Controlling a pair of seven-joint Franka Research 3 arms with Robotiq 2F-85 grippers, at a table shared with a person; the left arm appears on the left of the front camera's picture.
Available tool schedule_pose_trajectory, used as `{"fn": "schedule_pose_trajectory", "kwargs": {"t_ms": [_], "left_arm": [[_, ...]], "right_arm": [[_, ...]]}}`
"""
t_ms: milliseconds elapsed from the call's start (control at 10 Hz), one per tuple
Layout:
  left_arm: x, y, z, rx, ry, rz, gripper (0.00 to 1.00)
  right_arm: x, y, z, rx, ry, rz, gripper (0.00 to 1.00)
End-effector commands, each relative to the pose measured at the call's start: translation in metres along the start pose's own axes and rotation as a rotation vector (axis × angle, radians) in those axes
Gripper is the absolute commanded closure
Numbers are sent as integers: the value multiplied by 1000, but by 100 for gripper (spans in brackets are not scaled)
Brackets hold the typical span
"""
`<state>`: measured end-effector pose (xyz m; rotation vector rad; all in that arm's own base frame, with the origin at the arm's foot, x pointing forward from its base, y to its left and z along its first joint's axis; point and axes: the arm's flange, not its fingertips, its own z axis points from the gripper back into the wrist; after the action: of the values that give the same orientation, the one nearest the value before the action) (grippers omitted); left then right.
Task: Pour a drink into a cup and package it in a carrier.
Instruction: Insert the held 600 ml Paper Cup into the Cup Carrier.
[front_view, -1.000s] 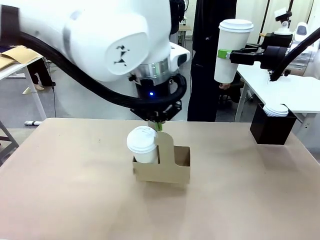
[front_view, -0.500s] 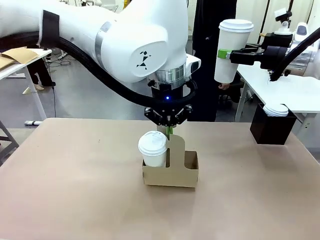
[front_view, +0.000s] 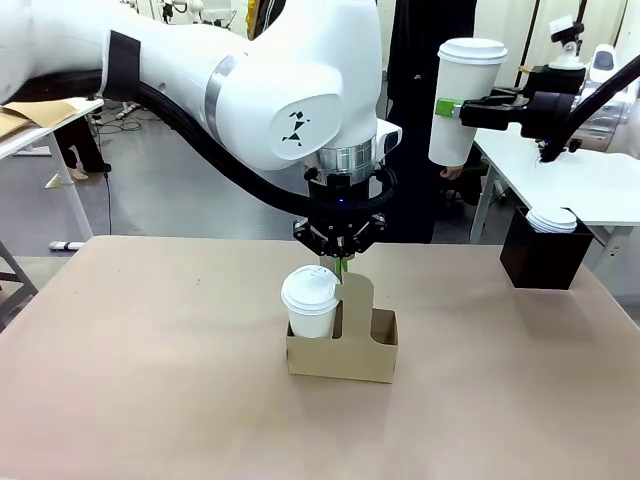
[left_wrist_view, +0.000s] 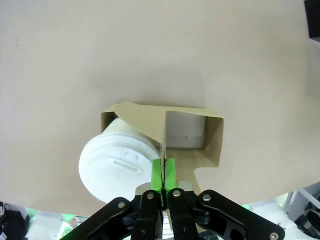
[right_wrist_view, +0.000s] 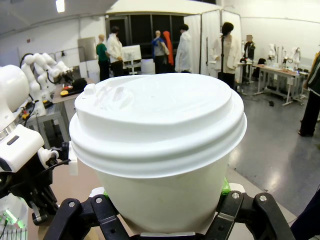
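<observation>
The brown cardboard carrier (front_view: 343, 346) stands mid-table with a white lidded cup (front_view: 311, 301) in its left compartment; its right compartment is empty. My left gripper (front_view: 341, 266) comes straight down and is shut on the carrier's upright centre handle (front_view: 356, 302). From the left wrist, the green pads (left_wrist_view: 163, 174) pinch the thin handle edge, with the cup lid (left_wrist_view: 118, 164) to the left and the carrier (left_wrist_view: 212, 142) below. My right gripper (front_view: 447, 107) is held high at the right, shut on a second white lidded cup (front_view: 462, 98), which looms large before the right wrist camera (right_wrist_view: 160, 150). The drink jug is out of view.
A black box (front_view: 545, 250) holding white lids sits at the table's right far edge. A person in dark clothes (front_view: 425, 120) stands beyond the table. A white side table (front_view: 590, 185) is at the right behind the box.
My left gripper has carried the carrier with its cup to the right and slightly nearer the table's centre. The right arm with its cup has held still.
</observation>
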<state>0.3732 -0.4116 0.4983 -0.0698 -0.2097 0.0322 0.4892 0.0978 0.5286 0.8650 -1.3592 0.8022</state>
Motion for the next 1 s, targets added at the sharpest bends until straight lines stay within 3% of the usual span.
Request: {"fn": "schedule_pose_trajectory", "kwargs": {"t_ms": [0, 300, 400, 500, 600, 800, 900], "left_arm": [[0, 1, 0, 2, 3, 5, 98], [0, 1, 0, 2, 3, 5, 98], [0, -2, 2, -5, -1, -2, 44], [3, 3, 8, -3, 0, -9, 41], [5, 8, 19, -22, 3, -16, 0], [7, 21, 47, -80, -10, -42, 0], [7, 29, 61, -100, -20, -81, 17]], "right_arm": [[5, 0, -3, -2, -11, -8, 20], [5, 0, -3, -2, -11, -8, 20], [5, 0, -3, -2, -11, -8, 20], [5, 0, -3, -2, -11, -8, 20], [5, 0, -3, -2, -11, -8, 20], [-18, -12, -2, 64, 35, -23, 20], [-36, -19, -3, 116, 54, -43, 20]]}}
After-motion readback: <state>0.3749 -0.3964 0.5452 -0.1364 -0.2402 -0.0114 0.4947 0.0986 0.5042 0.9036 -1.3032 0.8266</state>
